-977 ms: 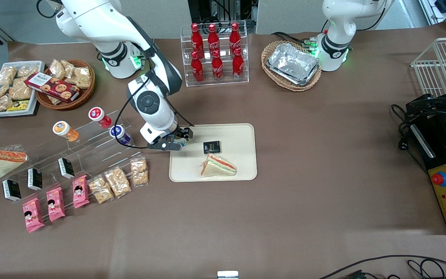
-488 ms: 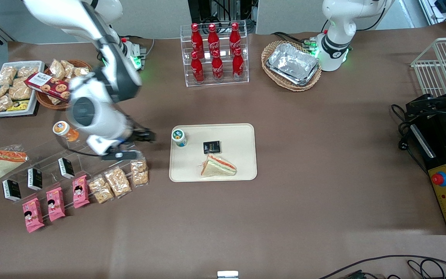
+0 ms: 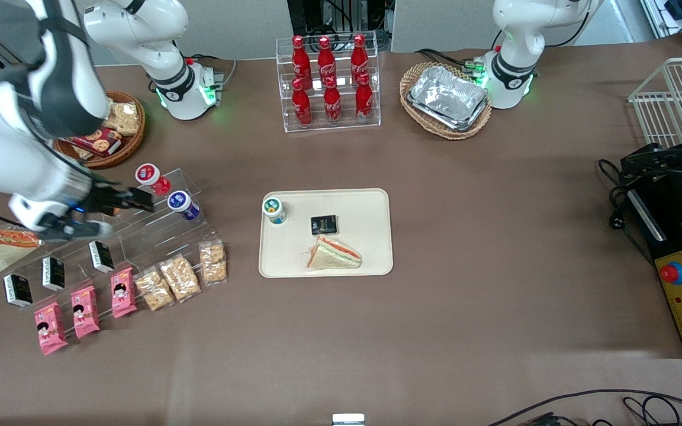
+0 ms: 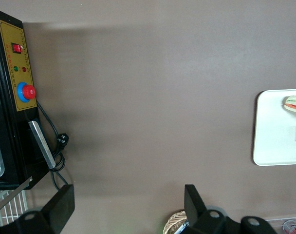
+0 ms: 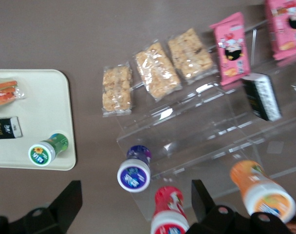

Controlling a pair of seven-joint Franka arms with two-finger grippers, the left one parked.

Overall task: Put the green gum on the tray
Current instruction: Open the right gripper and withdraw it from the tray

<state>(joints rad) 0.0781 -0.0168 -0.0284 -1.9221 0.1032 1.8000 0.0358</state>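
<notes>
The green gum (image 3: 273, 210) stands upright on the cream tray (image 3: 364, 204), in the corner nearest the working arm's end and away from the front camera. It also shows in the right wrist view (image 5: 48, 150) on the tray (image 5: 36, 107). My right gripper (image 3: 110, 213) is open and empty, well away from the tray, raised above the clear acrylic stand (image 3: 140, 228). In the right wrist view the gripper (image 5: 134, 204) hangs over the blue-lidded bottle (image 5: 134, 171) and the red-lidded bottle (image 5: 169, 217).
A wrapped sandwich (image 3: 334, 253) and a small black packet (image 3: 324, 225) lie on the tray. An orange bottle (image 5: 261, 191) lies on the stand. Snack packs (image 3: 178, 277), pink packets and black boxes sit on the stand. A cola rack (image 3: 329, 80) and a foil-tray basket (image 3: 446, 99) stand farther back.
My gripper let go of the green gum on the tray, then swung away toward the working arm's end, over the acrylic stand. The gum stays upright on the tray.
</notes>
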